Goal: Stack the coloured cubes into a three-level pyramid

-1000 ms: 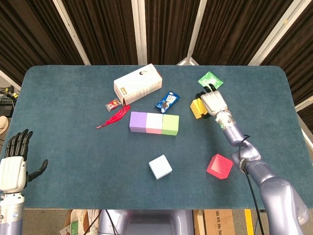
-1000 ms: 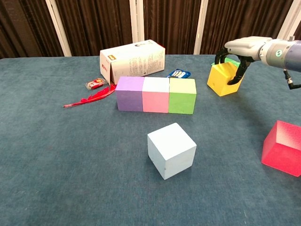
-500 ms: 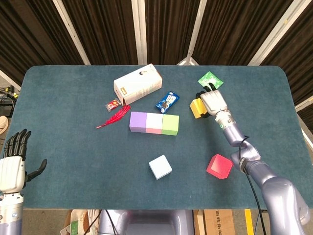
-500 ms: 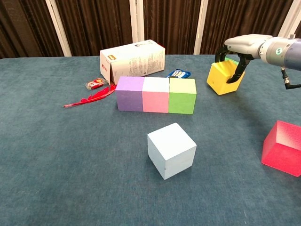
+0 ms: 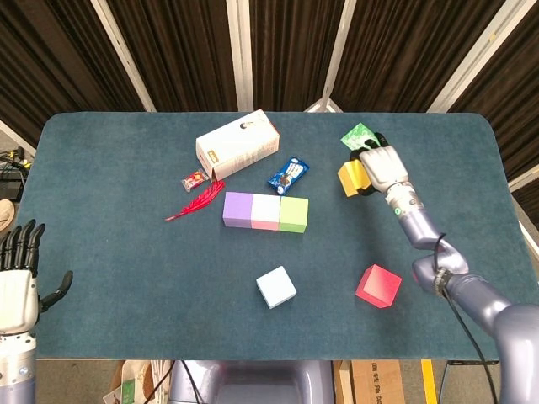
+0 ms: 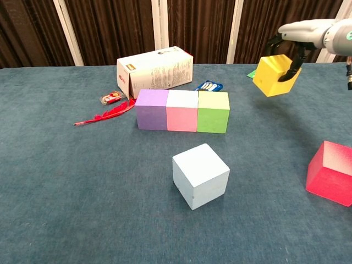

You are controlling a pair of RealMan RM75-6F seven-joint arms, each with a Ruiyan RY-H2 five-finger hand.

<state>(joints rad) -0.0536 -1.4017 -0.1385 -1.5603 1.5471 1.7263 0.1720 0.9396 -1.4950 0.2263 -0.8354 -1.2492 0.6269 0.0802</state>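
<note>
The right robot hand [image 6: 297,38] grips the yellow cube [image 6: 276,75] from above, clear of the desk [image 6: 82,181] — tilted, right of the purple-pink-green row [image 6: 182,111]. The pale blue cube [image 6: 200,175] and red cube [image 6: 331,172] sit nearer. The left robot hand [image 5: 18,282] hangs empty, fingers spread.

I am seeing bare teal tabletop [image 5: 126,219] lying open left; a white cardboard box [image 5: 237,144] is crowding the purple-pink-green cube row [image 5: 265,211] behind.
</note>
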